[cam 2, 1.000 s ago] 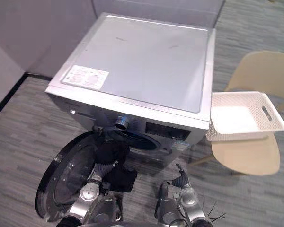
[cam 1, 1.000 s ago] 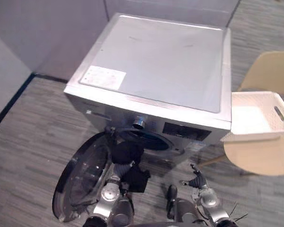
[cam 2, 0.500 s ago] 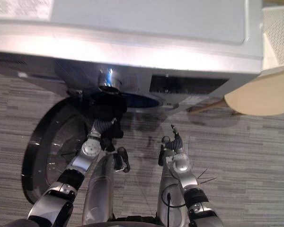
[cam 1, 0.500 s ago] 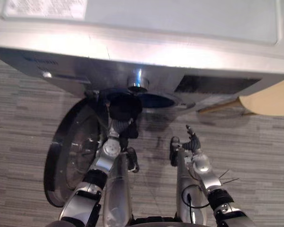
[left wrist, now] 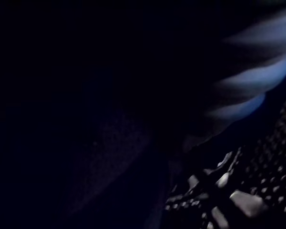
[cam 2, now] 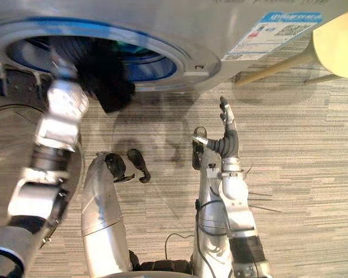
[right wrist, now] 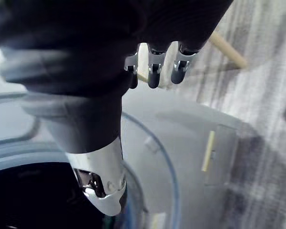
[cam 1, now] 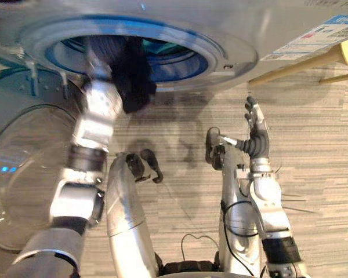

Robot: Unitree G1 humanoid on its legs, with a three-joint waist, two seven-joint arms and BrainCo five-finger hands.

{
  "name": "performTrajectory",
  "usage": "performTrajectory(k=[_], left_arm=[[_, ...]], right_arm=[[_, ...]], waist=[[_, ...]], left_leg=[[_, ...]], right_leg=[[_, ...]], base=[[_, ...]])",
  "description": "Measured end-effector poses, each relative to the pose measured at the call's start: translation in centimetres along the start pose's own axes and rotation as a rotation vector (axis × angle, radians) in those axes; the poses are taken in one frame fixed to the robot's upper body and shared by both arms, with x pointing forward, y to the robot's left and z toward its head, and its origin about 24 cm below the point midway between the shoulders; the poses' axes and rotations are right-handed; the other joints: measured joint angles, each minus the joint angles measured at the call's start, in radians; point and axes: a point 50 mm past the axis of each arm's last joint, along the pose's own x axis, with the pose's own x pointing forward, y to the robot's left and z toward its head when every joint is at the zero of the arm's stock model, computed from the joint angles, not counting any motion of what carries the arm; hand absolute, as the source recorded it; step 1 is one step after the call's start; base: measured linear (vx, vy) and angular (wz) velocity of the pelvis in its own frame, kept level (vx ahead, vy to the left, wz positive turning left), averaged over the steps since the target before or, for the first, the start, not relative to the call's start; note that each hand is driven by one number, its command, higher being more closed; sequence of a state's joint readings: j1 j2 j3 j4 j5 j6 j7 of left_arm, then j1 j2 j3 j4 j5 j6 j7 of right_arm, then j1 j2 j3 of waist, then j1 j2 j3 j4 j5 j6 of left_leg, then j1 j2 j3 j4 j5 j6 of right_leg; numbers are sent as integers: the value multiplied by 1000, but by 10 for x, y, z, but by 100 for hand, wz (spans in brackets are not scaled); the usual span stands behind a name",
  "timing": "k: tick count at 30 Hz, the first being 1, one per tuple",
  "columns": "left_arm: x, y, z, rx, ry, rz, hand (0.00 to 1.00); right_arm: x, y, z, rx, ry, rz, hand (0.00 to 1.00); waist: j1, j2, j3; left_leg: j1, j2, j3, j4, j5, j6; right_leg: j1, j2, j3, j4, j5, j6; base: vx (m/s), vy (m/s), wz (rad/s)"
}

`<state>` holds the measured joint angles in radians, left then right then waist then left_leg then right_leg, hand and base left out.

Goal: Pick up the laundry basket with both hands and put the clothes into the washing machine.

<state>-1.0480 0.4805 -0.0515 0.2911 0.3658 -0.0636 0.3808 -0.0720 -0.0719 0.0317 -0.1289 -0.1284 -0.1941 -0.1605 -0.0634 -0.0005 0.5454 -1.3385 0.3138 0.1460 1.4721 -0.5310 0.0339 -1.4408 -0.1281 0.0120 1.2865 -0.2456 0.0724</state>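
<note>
The silver washing machine (cam 1: 238,49) fills the top, its round blue-rimmed drum opening (cam 1: 180,61) facing me. A dark bundle of clothes (cam 1: 130,78) hangs at the opening's mouth, partly inside. My left arm (cam 1: 98,110) reaches up into that bundle, and the cloth hides its hand. The left wrist view is dark, with the perforated drum wall (left wrist: 257,191) showing beside the cloth. My right hand (cam 1: 256,130) is in front of the machine, right of the opening. It is open, touches nothing, and its straight fingers (right wrist: 153,71) point at the front panel.
The round glass door (cam 1: 17,168) stands swung open at the left, close beside my left arm. A pale chair's leg (cam 1: 296,63) and seat (cam 2: 339,35) are at the upper right. Grey striped carpet (cam 1: 319,145) lies to the right of my right hand.
The camera has dropped close to the machine's front. My left arm has pushed the dark clothes up into the drum opening. My right hand has moved down, fingers straight.
</note>
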Motion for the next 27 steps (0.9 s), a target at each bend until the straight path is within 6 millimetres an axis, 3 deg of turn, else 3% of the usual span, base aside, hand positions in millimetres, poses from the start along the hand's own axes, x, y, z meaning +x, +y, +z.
performTrajectory(k=[2, 5, 9, 13, 14, 18, 20, 23, 27], left_arm=[[34, 9, 45, -4, -150, 74, 100], [58, 11, 92, 44, -315, 109, 100], [69, 6, 101, 130, -316, 113, 100], [86, 19, 118, 146, -321, 165, 100], [87, 20, 119, 143, -322, 170, 0], [89, 6, 90, 194, -209, 88, 0], [79, -15, 55, 267, -94, -53, 0], [59, -41, 20, 331, 27, -293, 0], [45, -57, 9, 314, 67, -412, 0]], right_arm=[[-6, 3, -3, 6, 22, 20, 0], [-6, 7, 4, 9, -6, 49, 0], [-8, 10, 6, 13, -14, 75, 0], [-8, 11, 7, 23, -16, 77, 0], [-8, 11, 6, 25, -15, 77, 0], [-9, 12, 6, 33, -13, 71, 0], [-9, 12, 6, 34, -13, 71, 0], [-9, 12, 6, 51, -11, 73, 0], [-10, 12, 6, 63, -7, 101, 0]], waist=[[-3, -4, 2], [-12, -15, 7], [-21, -25, 12], [-36, -33, 13], [-35, -33, 13], [-34, -34, 13], [-35, -35, 13], [-37, -35, 13], [-34, -37, 13]], left_leg=[[-30, -2, -10, 11, 0, 0], [-51, -2, -11, 12, 1, 1], [-75, -6, -17, 12, 4, 6], [-82, -8, -17, 12, 4, 6], [-82, -8, -17, 11, 3, 6], [-82, -7, -18, 10, 3, 6], [-82, -4, -18, 10, 3, 6], [-90, -1, -25, 9, 3, 6], [-95, -4, -31, 9, 3, 6]], right_leg=[[-25, -11, -10, 15, -9, 1], [-44, -11, -11, 16, -9, 1], [-60, -13, -17, 14, -7, -3], [-63, -15, -24, 12, -9, 0], [-63, -16, -26, 13, -10, 0], [-63, -15, -27, 16, -14, 2], [-63, -14, -28, 14, -18, 7], [-63, -12, -33, 10, -15, 2], [-65, -13, -35, 13, -16, 1]], base=[[-27, -23, 9], [-7, -4, 1], [3, 1, 1], [3, 2, 1], [0, 0, 0], [-29, -8, 3], [-44, -6, -3], [-11, -2, -1], [-2, 1, 3]])
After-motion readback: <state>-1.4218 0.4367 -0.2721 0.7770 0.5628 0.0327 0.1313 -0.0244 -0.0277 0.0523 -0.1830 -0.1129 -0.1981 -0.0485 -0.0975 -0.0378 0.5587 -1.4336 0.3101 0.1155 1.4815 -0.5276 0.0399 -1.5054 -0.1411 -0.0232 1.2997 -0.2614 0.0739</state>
